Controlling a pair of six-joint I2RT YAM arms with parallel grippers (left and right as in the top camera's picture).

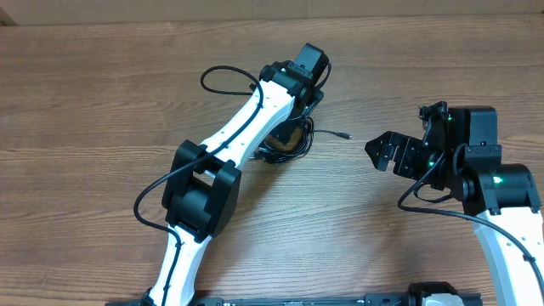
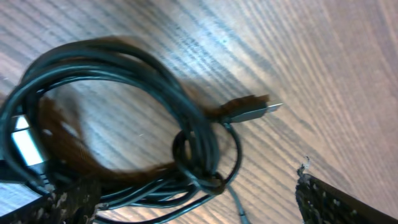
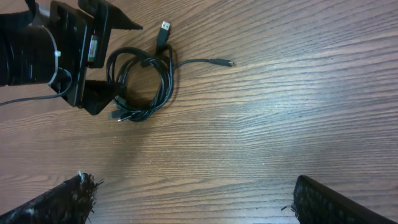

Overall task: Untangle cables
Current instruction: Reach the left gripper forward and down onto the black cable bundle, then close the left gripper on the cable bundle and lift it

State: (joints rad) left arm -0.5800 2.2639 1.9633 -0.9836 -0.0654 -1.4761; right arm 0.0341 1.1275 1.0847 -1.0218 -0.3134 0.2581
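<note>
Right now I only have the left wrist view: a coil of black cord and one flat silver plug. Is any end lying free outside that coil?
Observer: Yes. From the cables one thin cord runs out straight and ends in a small plug on the bare table.
Operator: Where is the right claw?
Observer: The right claw is open, just past that small plug and touching no cord.
Operator: And my left one, seen from outside?
Observer: The left claw is open at the coil's edge, holding nothing that I can see.
</note>
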